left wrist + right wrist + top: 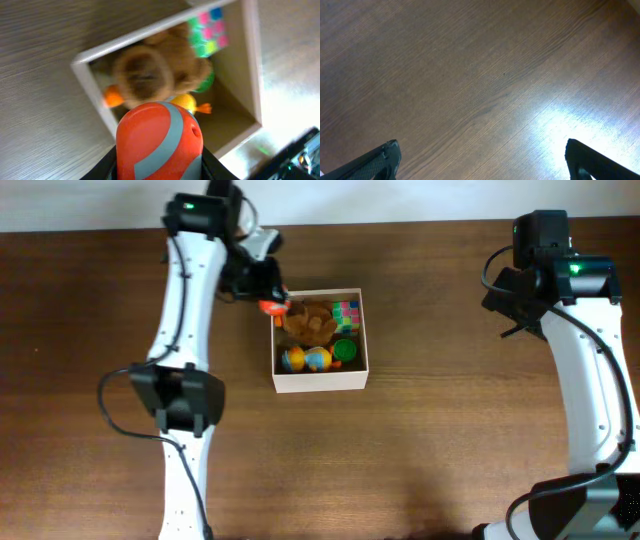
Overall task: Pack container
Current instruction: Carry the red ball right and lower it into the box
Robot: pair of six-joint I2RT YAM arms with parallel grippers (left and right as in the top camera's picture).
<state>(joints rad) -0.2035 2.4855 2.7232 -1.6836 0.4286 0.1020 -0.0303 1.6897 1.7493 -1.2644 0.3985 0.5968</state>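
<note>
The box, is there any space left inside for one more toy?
Only a little. Bare floor shows in one corner of the container, beside the green toy and yellow toy. The brown plush and coloured cube crowd the rest. Outside, the table is bare wood all the way to the right gripper.

Bright; glare on table (570, 115); left wrist view's background blurred.

Left wrist view: background blurred, orange toy sharp.
Orange toy (159, 140): lower part cut off by the bottom edge; hides most of the left gripper (159, 172).
Container (87, 75): one corner cut off at the top edge; contents partly hidden under the brown plush (150, 75).
Right gripper (482, 160): only two tips in frame.
</note>
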